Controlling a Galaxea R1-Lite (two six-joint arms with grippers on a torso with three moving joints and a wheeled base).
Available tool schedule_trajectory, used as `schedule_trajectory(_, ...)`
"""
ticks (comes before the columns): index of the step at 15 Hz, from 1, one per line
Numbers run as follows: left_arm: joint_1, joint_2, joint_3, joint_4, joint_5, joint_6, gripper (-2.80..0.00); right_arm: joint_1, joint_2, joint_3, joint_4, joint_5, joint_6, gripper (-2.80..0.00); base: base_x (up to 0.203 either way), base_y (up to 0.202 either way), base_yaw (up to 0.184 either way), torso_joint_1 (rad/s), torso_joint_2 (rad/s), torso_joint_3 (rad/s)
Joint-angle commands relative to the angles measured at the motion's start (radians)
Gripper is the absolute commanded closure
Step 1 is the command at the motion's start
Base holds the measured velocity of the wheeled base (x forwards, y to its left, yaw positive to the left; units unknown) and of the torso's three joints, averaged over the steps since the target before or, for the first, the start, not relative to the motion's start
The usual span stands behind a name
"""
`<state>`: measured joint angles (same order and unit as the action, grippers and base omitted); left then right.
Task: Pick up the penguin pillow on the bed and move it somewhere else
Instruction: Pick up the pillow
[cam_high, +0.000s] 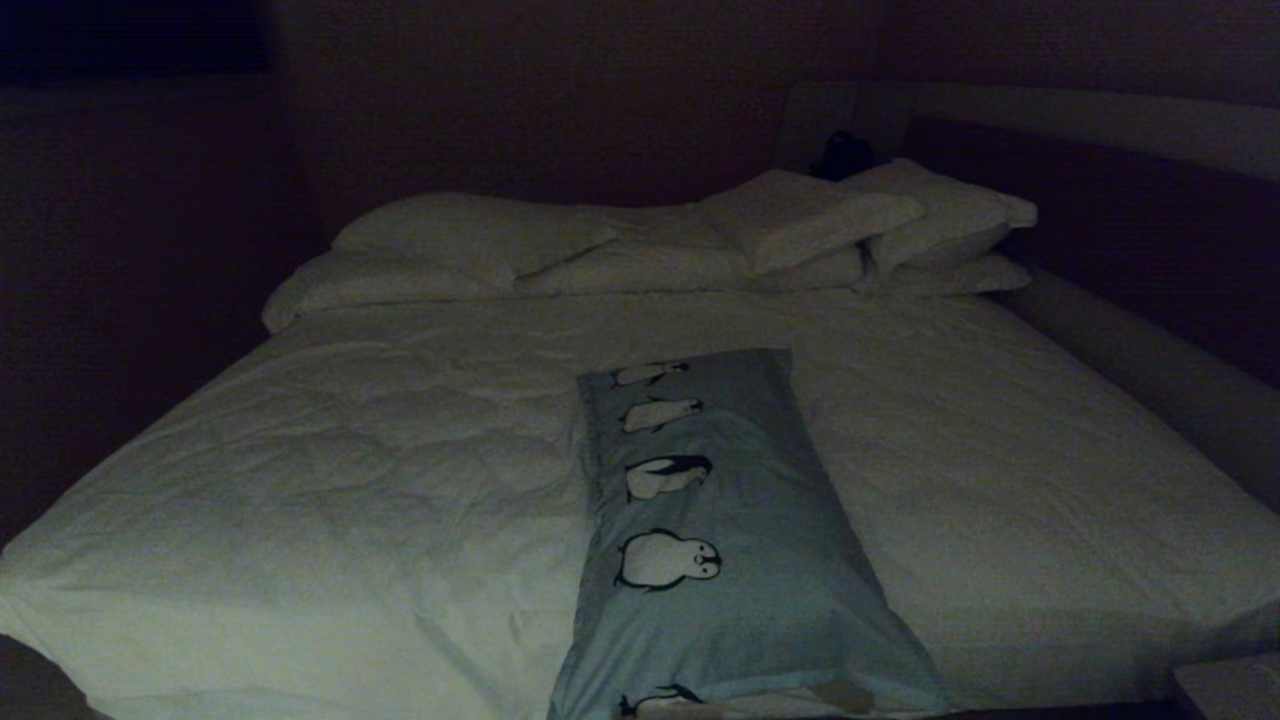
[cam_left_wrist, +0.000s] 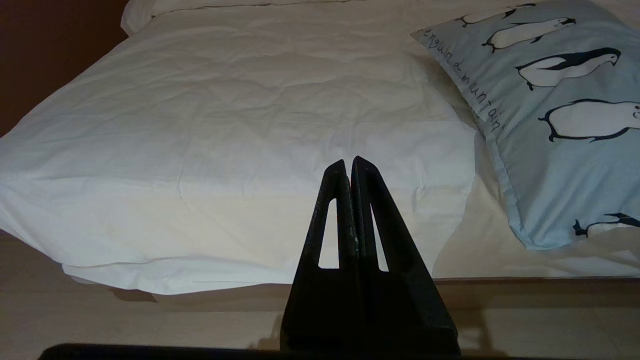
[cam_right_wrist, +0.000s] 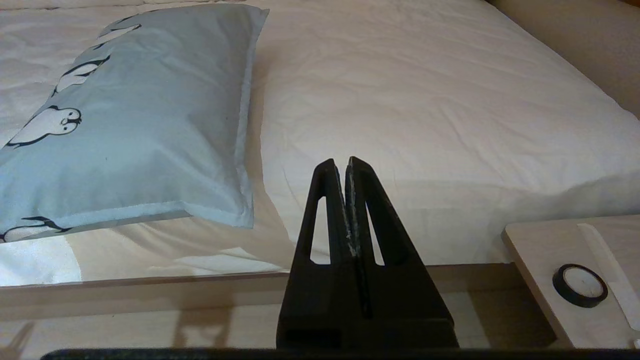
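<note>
The penguin pillow, long and pale blue-grey with a row of black-and-white penguins, lies lengthwise on the bed, its near end at the foot edge. It also shows in the left wrist view, with dark lettering along one edge, and in the right wrist view. Neither arm appears in the head view. My left gripper is shut and empty, short of the bed's foot, off the pillow's lettered side. On the pillow's other side my right gripper is shut and empty too.
Several plain white pillows are piled at the head of the bed. A pale padded frame runs along the bed's right side. A light wooden stand with a black tape roll sits by the foot on the right.
</note>
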<state>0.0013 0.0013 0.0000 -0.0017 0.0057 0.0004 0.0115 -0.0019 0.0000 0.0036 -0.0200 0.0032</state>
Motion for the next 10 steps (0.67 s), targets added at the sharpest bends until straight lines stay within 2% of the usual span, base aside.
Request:
schedule_trajectory(1,0.000,0.000,0.000,0.000,0.000,0.001,0.00,-0.001,0.002,0.000,-0.001,0.000,0.000,0.00,0.000,0.000,0.000,0.000,0.00,0.000)
schedule_trajectory(10,0.000,0.000,0.000,0.000,0.000,0.000,0.00,-0.001,0.002,0.000,-0.002,0.000,-0.003,0.00,0.000,0.000,0.000,0.000,0.00,0.000)
